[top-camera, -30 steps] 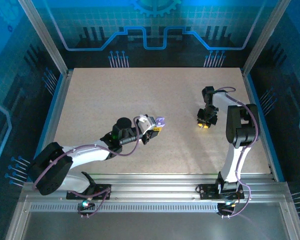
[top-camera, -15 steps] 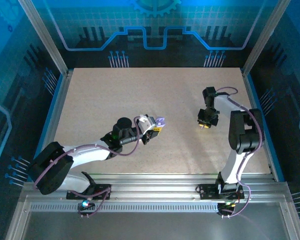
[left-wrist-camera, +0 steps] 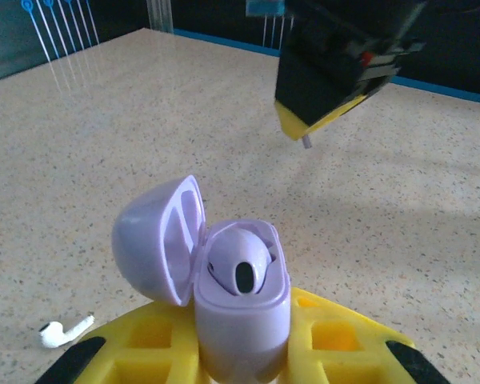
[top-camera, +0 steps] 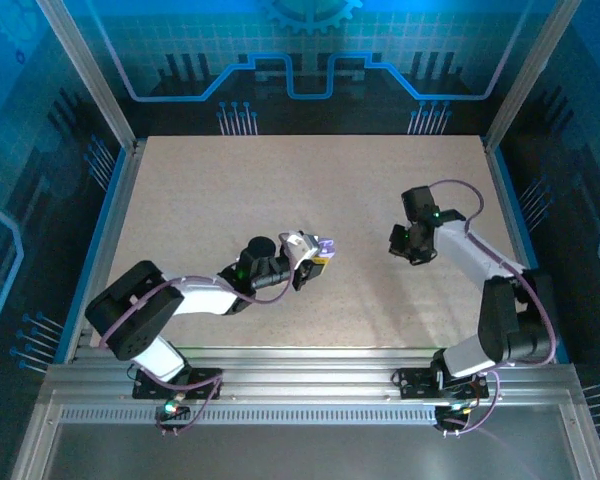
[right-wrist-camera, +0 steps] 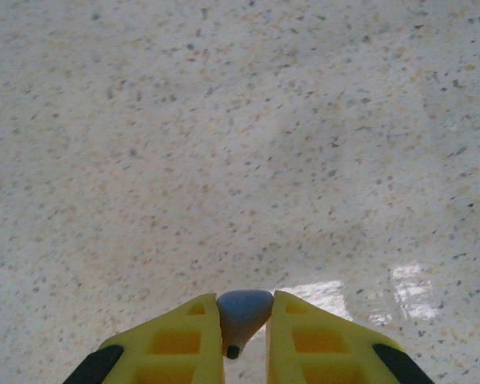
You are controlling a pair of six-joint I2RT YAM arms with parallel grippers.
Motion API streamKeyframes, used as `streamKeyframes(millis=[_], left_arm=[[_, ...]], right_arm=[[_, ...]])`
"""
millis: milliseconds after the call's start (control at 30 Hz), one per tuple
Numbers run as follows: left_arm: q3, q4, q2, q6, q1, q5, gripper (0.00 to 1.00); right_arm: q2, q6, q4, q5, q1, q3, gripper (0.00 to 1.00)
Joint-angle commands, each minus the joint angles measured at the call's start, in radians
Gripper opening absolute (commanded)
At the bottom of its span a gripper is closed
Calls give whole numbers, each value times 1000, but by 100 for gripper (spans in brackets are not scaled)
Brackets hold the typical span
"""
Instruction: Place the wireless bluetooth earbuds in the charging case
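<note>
Near the speckled beige table's [top-camera: 230, 180] centre, the left gripper [top-camera: 313, 264] clamps an open lilac plastic charging case [left-wrist-camera: 242, 316] — one white earbud [left-wrist-camera: 242, 270] seated inside, another earbud [left-wrist-camera: 64, 331] lying loose beside it. Rightward, the right gripper [right-wrist-camera: 244, 340] pinches a small white earbud [right-wrist-camera: 244, 308].

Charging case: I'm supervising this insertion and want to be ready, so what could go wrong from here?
1. The right end effector pinches its earbud by a small area, so it may slip before reaching the charging case.
2. The case's open lid stands beside the opening; a sideways approach could knock it.
</note>
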Motion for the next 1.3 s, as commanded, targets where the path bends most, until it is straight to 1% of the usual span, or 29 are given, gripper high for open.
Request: streamKeyframes(millis=[0,200,267,367,700,800,967,1067,1267], left_arm=[[44,107,47,-53,0,23,9],[76,162,135,-62,-7,28,9],[87,179,165,-69,-10,35,9],[101,223,206,-88,-13,52,9],[134,309,291,-109,-18,52,9],[139,323,305,-117,-18,51,9],[157,321,318,-126,-19,38,9],[170,325,324,-130,-19,42,9],[186,330,328,-133,-19,42,9]], right_arm=[[-91,4,112,26,26,-71,16],[-207,-25,224,-27,39,-178,16],[-235,-49,257,-65,42,-197,17],[-279,-70,300,-79,61,-222,17],[-383,-79,429,-158,96,-272,17],[-397,-63,473,-188,112,-284,18],[-390,-23,518,-202,137,-286,18],[-373,0,572,-223,154,-289,18],[-314,13,620,-233,199,-263,18]])
